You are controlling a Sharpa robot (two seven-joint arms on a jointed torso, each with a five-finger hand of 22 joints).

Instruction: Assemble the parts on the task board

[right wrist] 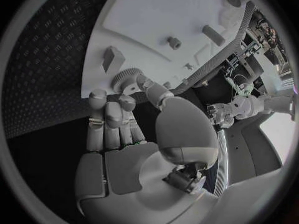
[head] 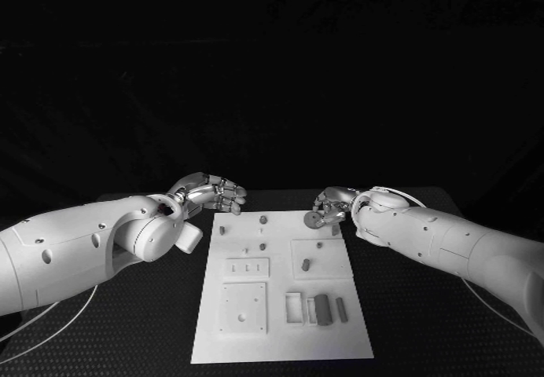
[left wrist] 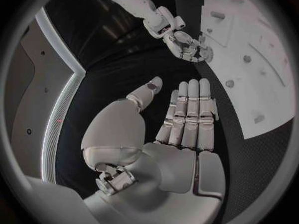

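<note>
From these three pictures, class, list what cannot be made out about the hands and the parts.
- Head view: the right hand holds a gear; its fingers cover the gear's far side.
- Head view: parts on the task board are too small to show fine detail.
- Left wrist view: the left hand shows its palm side; the back is hidden.

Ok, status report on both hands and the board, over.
Left hand open, off the task board. Right hand pinching a gear over its far edge. Nothing blocking.

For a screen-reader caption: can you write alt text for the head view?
The robot's right hand holds a small grey toothed gear at the far right corner of the white rectangular task board on the black table. The left hand hovers empty by the board's far left corner, and small grey parts lie on the board.
</note>
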